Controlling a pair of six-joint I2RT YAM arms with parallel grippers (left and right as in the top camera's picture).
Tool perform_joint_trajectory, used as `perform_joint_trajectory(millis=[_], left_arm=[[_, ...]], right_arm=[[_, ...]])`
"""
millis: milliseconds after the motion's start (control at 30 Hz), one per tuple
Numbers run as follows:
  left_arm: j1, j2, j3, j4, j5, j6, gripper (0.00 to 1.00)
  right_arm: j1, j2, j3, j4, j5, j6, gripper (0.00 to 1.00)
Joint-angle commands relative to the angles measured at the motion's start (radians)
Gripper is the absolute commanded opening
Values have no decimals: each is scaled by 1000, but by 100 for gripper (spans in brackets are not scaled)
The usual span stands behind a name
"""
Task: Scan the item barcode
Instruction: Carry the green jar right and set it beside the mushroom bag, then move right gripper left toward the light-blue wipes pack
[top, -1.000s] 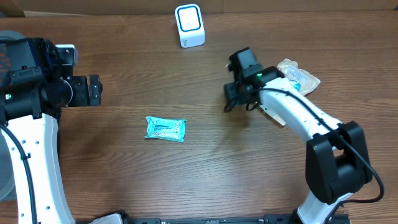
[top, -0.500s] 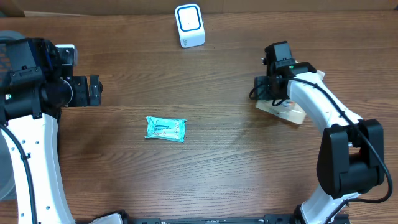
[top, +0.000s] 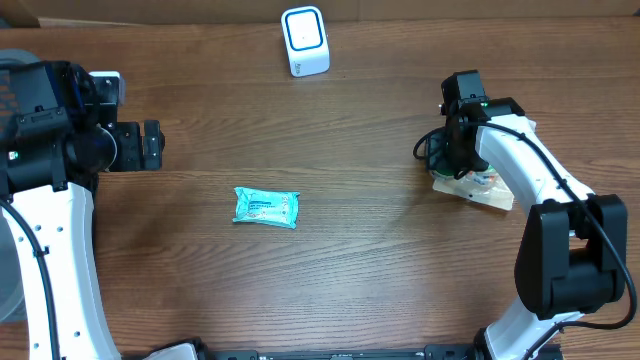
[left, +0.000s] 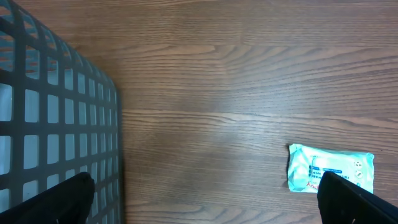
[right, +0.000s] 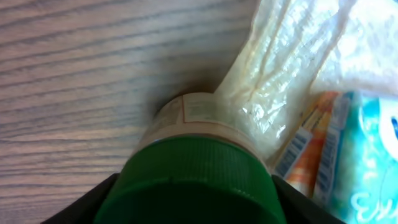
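A bottle with a green ribbed cap (right: 193, 180) and a pale label fills the bottom of the right wrist view. It stands between my right gripper's (right: 194, 208) two black fingers, with no gap showing on either side. Its base rests against a clear crinkled bag (right: 280, 68). In the overhead view my right gripper (top: 455, 165) points down at the right-hand pile of items (top: 492, 190), hiding the bottle. The white scanner (top: 304, 41) with its blue ring stands at the far middle. My left gripper (top: 150, 146) hangs open and empty at the left.
A teal wipes packet (top: 266, 207) lies flat left of centre, also seen by the left wrist camera as the teal packet (left: 329, 169). A grey mesh basket (left: 50, 112) sits under the left arm. Barcoded packets (right: 323, 143) lie beside the bottle.
My right arm has swung from mid-table rightward to the pile of items. The left arm and the teal packet have not moved.
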Motion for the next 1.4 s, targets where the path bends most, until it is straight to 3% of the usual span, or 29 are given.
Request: perform_joint_trajectory(millis=[0, 200, 300, 433, 600, 833, 900, 1200, 1367], left_arm=[[5, -11, 18, 3, -3, 15, 100], [5, -11, 18, 3, -3, 15, 100], [5, -11, 18, 3, -3, 15, 99], [5, -11, 18, 3, -3, 15, 100], [5, -11, 18, 3, -3, 15, 100], [5, -11, 18, 3, -3, 15, 100], [5, -11, 18, 3, -3, 15, 100], [5, -11, 18, 3, -3, 15, 99], [5, -11, 18, 3, -3, 15, 100]], right_arm=[[-4, -2, -2, -29, -19, 6, 100], [-3, -10, 127, -159, -33, 13, 100], [-2, -19, 267, -267, -132, 13, 100], [-2, -21, 397, -353, -359, 13, 100], [18, -19, 372, -292, -739, 7, 100], [169, -19, 193, -109, -745, 9, 100], [217, -19, 128, -43, -745, 18, 93], [368, -19, -68, 234, -634, 331, 79], [418, -19, -110, 290, -512, 462, 79]])
